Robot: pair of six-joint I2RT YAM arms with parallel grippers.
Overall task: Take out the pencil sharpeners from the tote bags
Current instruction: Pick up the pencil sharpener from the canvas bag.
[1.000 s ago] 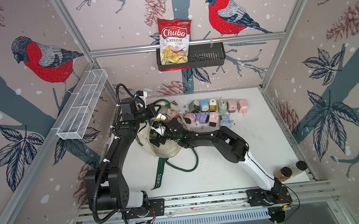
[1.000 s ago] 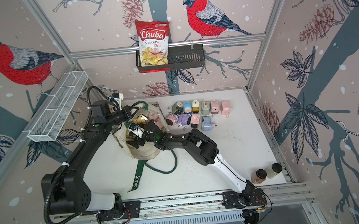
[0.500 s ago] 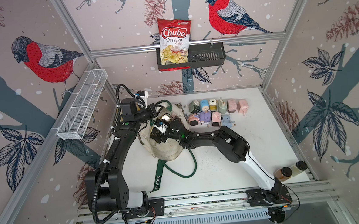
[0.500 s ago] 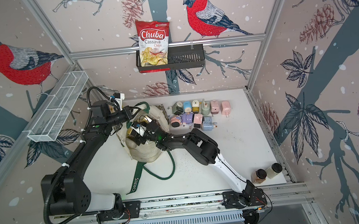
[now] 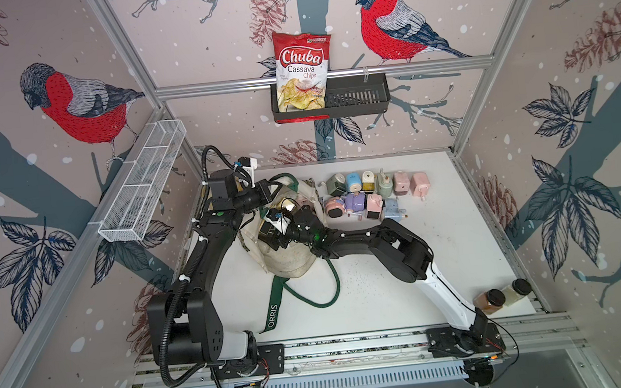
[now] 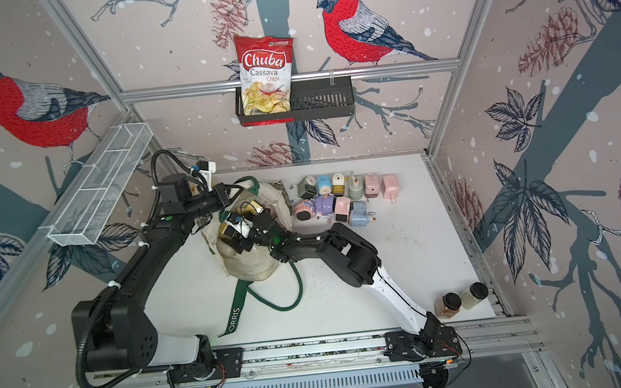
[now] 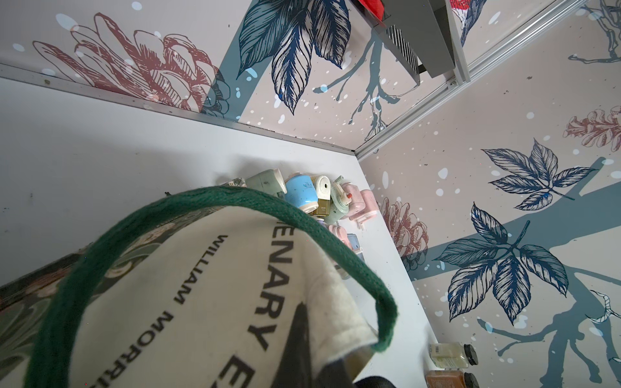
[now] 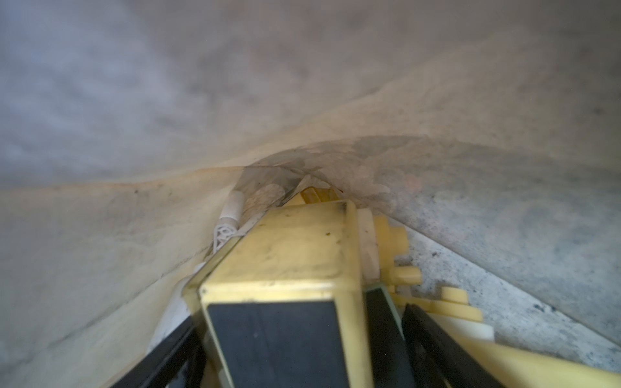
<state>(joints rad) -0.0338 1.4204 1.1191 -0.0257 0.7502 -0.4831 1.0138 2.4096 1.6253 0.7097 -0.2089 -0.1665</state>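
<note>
Lying out — ten sharpeners [image 5: 374, 205], one tote [image 5: 288, 260]

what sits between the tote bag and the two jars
Only the right arm crosses there; under it the white table is bare apart from dark specks. Both top views show it.

Bullfinch-printed walls [image 5: 211, 38], white tabletop [image 5: 459, 251], aluminium framing [image 5: 215, 87].

Right of tote bag [image 5: 287, 258], pencil sharpeners [image 5: 355, 200] — jars [image 5: 489, 300] front-right.
</note>
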